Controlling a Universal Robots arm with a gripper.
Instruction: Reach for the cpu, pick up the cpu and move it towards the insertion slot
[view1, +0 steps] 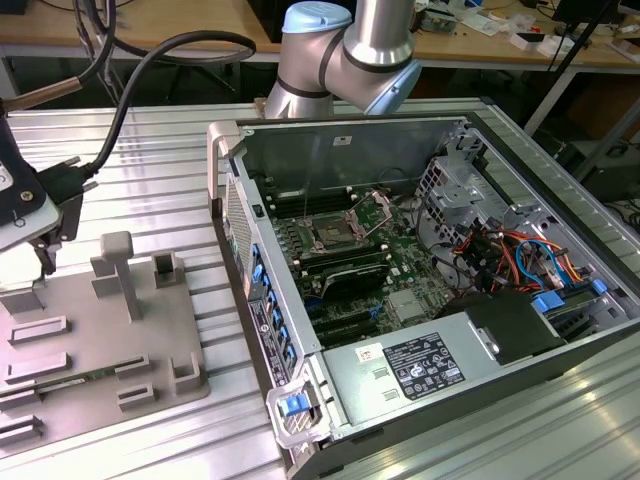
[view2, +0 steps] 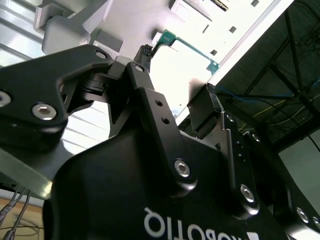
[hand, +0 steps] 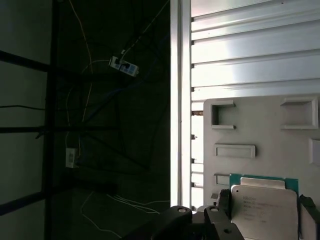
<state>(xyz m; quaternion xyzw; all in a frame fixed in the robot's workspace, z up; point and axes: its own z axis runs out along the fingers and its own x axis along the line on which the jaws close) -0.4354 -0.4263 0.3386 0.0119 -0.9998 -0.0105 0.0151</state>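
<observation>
**Item 1, gripper**. At the table's edge on the exterior view's left, hanging low over the fixture plate, with a thick black cable trailing back from it. Jaws: one stands at each of two opposite sides of the cpu. They are clenched on it.

**Item 2, cpu**. Flat square chip with a silvery lid uppermost and a green rim showing along one side. In the first wrist view it sits between the gripper's jaws, over the grey plate and near the table's edge. Held flat and lid up, it likely suits a straight-down approach on its edges. It is raised off the plate.

**Item 3, fixture plate**. Grey slab with shallow pockets and an upright post. It appears meant to hold parts in known positions.

**Item 4, computer case**. It lies on its side in the middle of the ribbed table with the side panel off, so the green board faces upward.

**Item 5, insertion slot**. Square dark socket on that board, with a silvery frame that appears swung up, presumably to receive the chip. It is well apart from the gripper, and nothing sits in it.

**Status.** The reach looks complete, the grasp is made, and the carry to the slot is not yet done.
</observation>
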